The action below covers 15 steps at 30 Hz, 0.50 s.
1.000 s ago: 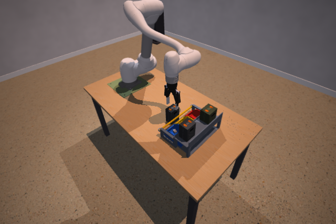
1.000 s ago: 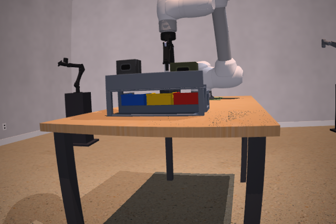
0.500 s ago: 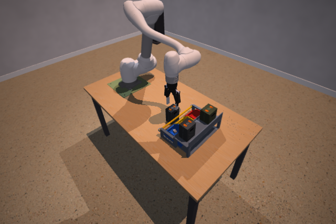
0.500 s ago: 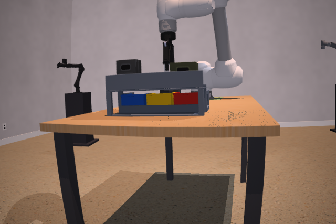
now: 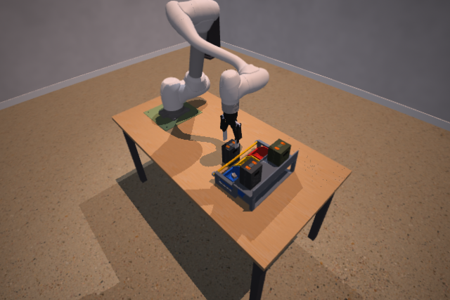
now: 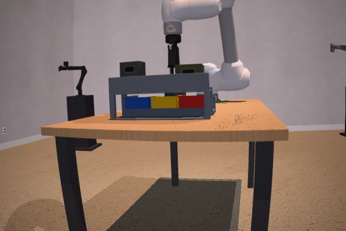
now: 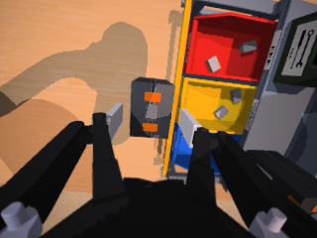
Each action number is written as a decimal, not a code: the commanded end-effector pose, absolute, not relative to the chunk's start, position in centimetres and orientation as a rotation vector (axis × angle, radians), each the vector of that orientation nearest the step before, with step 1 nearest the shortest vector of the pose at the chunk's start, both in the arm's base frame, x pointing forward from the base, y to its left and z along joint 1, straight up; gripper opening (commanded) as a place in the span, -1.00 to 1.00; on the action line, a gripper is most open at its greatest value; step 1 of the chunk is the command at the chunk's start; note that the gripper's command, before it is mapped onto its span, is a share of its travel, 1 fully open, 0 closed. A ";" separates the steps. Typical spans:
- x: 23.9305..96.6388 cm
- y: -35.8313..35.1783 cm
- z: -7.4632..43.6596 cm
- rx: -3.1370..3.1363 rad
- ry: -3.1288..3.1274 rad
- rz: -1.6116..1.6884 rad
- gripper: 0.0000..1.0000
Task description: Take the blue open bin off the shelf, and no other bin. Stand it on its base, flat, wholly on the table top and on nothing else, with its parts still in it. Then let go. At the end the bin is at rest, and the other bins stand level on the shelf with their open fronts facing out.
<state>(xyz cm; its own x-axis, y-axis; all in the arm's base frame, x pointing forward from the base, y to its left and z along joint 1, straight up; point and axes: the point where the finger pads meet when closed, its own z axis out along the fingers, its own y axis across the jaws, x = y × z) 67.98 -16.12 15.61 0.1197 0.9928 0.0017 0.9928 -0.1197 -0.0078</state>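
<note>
The blue open bin (image 5: 231, 173) sits at the left end of the grey shelf's (image 5: 254, 176) lower level, next to the yellow bin (image 5: 244, 161) and the red bin (image 5: 259, 152). The exterior view shows the backs of the blue bin (image 6: 137, 102), yellow bin (image 6: 164, 101) and red bin (image 6: 191, 101). My gripper (image 5: 231, 135) is open and empty, pointing down just above a dark box (image 5: 230, 151) that stands on the table in front of the shelf. In the wrist view the gripper (image 7: 151, 121) straddles this box (image 7: 151, 107) from above, and the blue bin (image 7: 190, 149) is partly hidden behind my right finger.
A yellow rail (image 7: 175, 89) runs along the shelf's open front. A black box (image 5: 250, 173) and an olive box (image 5: 279, 151) stand on the shelf's top. The arm's base sits on a green plate (image 5: 172, 115) at the table's far corner.
</note>
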 end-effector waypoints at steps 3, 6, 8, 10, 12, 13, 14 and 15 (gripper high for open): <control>67.9 -16.1 13.4 -2.345 -2.080 0.007 0.15; 67.9 -16.1 13.4 -2.345 -2.080 0.007 0.15; 67.9 -16.1 13.4 -2.345 -2.080 0.007 0.15; 67.9 -16.1 13.4 -2.345 -2.080 0.007 0.15; 67.9 -16.1 13.4 -2.345 -2.080 0.007 0.15; 67.9 -16.1 13.4 -2.345 -2.080 0.007 0.15; 67.9 -16.1 13.4 -2.345 -2.080 0.007 0.15; 67.9 -16.1 12.8 -2.345 -2.080 0.007 0.15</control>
<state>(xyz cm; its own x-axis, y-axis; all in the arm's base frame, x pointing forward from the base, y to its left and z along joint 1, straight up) 67.90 -16.13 13.34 0.1195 0.9928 0.0011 0.9928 -0.1195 -0.0082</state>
